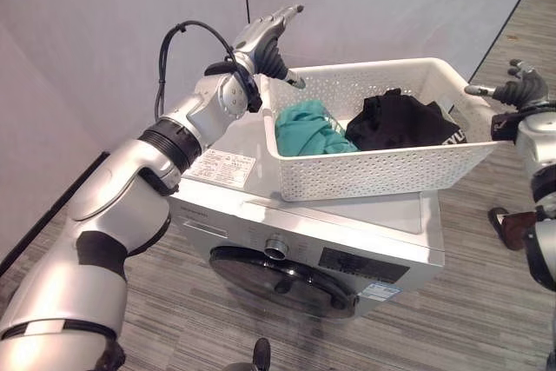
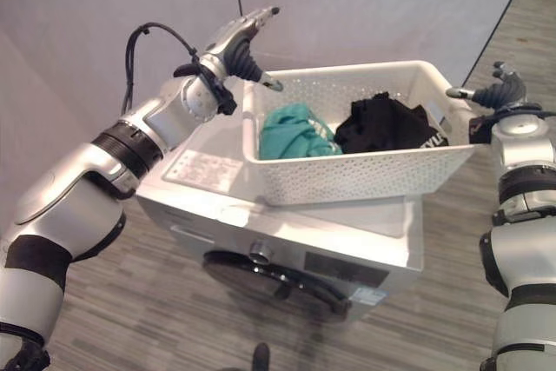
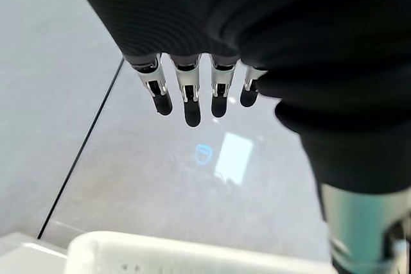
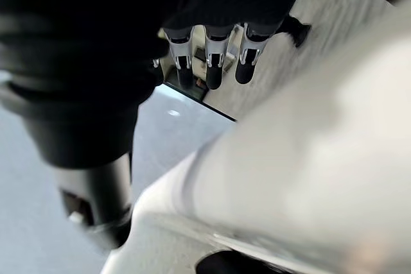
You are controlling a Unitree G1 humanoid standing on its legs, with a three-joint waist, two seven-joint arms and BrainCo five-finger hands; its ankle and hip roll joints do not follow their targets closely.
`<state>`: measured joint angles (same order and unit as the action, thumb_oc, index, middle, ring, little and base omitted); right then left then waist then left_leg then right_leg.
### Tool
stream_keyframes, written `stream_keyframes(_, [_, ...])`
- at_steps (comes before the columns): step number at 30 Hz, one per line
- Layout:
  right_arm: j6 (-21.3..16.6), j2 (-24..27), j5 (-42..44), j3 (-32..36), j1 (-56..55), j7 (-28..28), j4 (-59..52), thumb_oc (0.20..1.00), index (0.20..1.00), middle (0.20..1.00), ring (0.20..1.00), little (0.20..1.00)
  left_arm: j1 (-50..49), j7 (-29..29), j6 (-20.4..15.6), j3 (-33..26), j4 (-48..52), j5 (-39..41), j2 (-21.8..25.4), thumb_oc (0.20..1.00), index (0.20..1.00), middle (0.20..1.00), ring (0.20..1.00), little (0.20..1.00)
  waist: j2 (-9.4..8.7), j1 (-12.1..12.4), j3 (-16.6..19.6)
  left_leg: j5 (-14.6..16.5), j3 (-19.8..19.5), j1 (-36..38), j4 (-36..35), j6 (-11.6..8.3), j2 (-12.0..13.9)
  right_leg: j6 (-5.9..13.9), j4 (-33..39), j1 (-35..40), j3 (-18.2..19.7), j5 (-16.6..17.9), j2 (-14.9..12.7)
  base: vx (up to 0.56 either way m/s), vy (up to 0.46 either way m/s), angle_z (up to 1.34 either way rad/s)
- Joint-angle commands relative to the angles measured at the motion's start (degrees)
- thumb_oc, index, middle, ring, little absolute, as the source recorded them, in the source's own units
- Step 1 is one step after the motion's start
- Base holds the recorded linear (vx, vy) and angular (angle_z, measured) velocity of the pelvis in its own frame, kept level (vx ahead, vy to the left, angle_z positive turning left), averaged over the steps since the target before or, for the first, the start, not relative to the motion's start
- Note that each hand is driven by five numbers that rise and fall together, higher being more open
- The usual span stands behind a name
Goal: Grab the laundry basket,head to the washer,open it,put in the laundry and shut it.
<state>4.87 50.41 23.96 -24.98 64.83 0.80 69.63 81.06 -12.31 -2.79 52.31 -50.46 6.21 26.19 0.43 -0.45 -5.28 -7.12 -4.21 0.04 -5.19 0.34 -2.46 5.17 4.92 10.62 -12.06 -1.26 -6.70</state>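
White perforated laundry basket (image 1: 373, 171) sits on the washer (image 1: 347, 249), holding teal cloth (image 1: 308, 130) and black cloth (image 1: 395, 121). Left robot hand (image 1: 269, 45) at its 10 o'clock corner, right robot hand (image 1: 512, 89) at 3 o'clock; both open.

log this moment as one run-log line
basket: on washer top, teal and black laundry inside | washer door: shut | left robot hand: open, above basket's end | right robot hand: open, beside other end
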Motion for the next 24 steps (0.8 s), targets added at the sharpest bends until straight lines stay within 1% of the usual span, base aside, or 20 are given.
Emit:
stream_keyframes(1, [2.95, 3.53, -1.00, -7.03, -3.12, -2.41, 8.29, 1.000, 1.000, 1.000, 1.000, 1.000, 9.61, -1.61, -0.43, -2.75, -9.79, 2.54, -3.01, 1.000, 1.000, 1.000, 1.000, 1.000, 2.64, 2.85, 1.02, 6.54, 0.63, 3.17, 0.46, -0.83, 2.74, 4.47, -3.09, -3.16, 0.83, 0.24, -4.45, 0.01, -0.023, 0.09])
stream_keyframes(6, [2.78, 3.64, -0.98, -7.06, -3.47, -2.69, 9.12, 1.000, 1.000, 1.000, 1.000, 1.000, 11.73, -2.46, -0.65, -2.37, -10.49, 2.08, -2.60, 1.000, 1.000, 1.000, 1.000, 1.000, 2.28, 3.04, 1.70, 6.61, 0.61, 3.60, 0.25, -1.02, 2.97, 4.38, -2.66, -2.60, 0.49, 0.22, -4.18, 0.00, -0.029, 0.04])
stream_keyframes(8, [2.14, 3.17, 0.16, -5.69, -4.44, -2.51, 8.67, 1.000, 1.000, 1.000, 1.000, 1.000, 11.63, -1.97, -1.53, -3.64, -9.97, 4.24, -2.07, 1.000, 1.000, 1.000, 1.000, 1.000, 2.16, 2.94, 1.98, 6.65, 0.58, 3.80, 0.19, -1.18, 3.12, 4.35, -2.40, -2.25, 0.18, 0.19, -3.94, 0.00, -0.054, 0.02])
stream_keyframes(11, [1.64, 3.00, 0.92, -3.80, -6.48, -2.59, 8.33, 1.000, 1.000, 1.000, 1.000, 1.000, 10.72, -2.12, -3.75, -6.72, -4.55, 8.35, -1.03, 1.000, 1.000, 1.000, 1.000, 1.000, 1.90, 3.20, 2.44, 6.75, 0.40, 3.94, 0.19, -1.46, 3.26, 4.34, -2.02, -1.70, -0.28, 0.09, -3.80, 0.01, -0.041, 0.05])
stream_keyframes(12, [1.64, 3.00, 0.92, -3.76, -6.59, -2.57, 8.27, 1.000, 1.000, 1.000, 1.000, 1.000, 10.61, -2.14, -3.68, -6.74, -4.41, 8.34, -1.00, 1.000, 1.000, 1.000, 1.000, 1.000, 1.90, 3.18, 2.49, 6.76, 0.38, 3.94, 0.19, -1.47, 3.26, 4.33, -2.00, -1.69, -0.30, 0.09, -3.79, 0.00, -0.040, 0.10])
stream_keyframes(13, [1.33, 2.99, 1.16, -2.67, -7.41, -2.44, 8.50, 1.000, 1.000, 1.000, 1.000, 1.000, 9.51, -3.21, -4.98, -9.39, -1.73, 11.06, -0.43, 1.000, 1.000, 1.000, 1.000, 1.000, 1.67, 3.39, 2.63, 6.69, 0.19, 3.90, 0.19, -1.66, 3.39, 4.23, -1.96, -1.59, -0.53, -0.07, -3.66, 0.00, -0.025, 0.08])
stream_keyframes(14, [1.33, 2.99, 1.15, -2.67, -7.46, -2.43, 8.47, 1.000, 1.000, 1.000, 1.000, 1.000, 9.41, -3.23, -4.93, -9.42, -1.62, 11.05, -0.40, 1.000, 1.000, 1.000, 1.000, 1.000, 1.69, 3.36, 2.68, 6.69, 0.17, 3.89, 0.19, -1.67, 3.39, 4.22, -1.96, -1.58, -0.55, -0.08, -3.65, -0.01, -0.046, 0.06])
stream_keyframes(15, [1.26, 2.86, 1.21, -2.34, -7.59, -2.28, 8.73, 1.000, 1.000, 1.000, 1.000, 1.000, 9.33, -4.50, -5.67, -10.70, 0.02, 11.63, -0.17, 1.000, 1.000, 1.000, 1.000, 1.000, 1.49, 3.56, 2.76, 6.64, 0.10, 3.87, 0.19, -1.78, 3.45, 4.11, -1.91, -1.53, -0.61, -0.15, -3.50, 0.00, -0.040, 0.02])
stream_keyframes(18, [1.04, 2.04, 1.01, -2.47, -7.53, -2.57, 8.94, 1.000, 1.000, 1.000, 1.000, 1.000, 9.59, -5.90, -5.99, -11.84, 0.17, 10.16, 0.20, 1.000, 1.000, 1.000, 1.000, 1.000, 1.13, 3.57, 2.93, 6.54, 0.10, 3.72, 0.19, -2.07, 3.75, 3.95, -1.76, -1.47, -0.66, -0.18, -3.21, -0.01, -0.051, 0.00])
stream_keyframes(24, [0.41, -0.40, 0.08, -3.85, -7.76, -2.76, 7.97, 1.000, 1.000, 1.000, 1.000, 1.000, 10.65, -6.49, -6.31, -10.69, -0.54, 8.34, 2.07, 1.000, 1.000, 1.000, 1.000, 1.000, 1.06, 3.19, 3.62, 6.51, 0.45, 3.29, 0.19, -2.33, 4.02, 3.86, -0.90, -1.50, -0.83, 0.32, -2.84, 0.00, -0.006, 0.00])
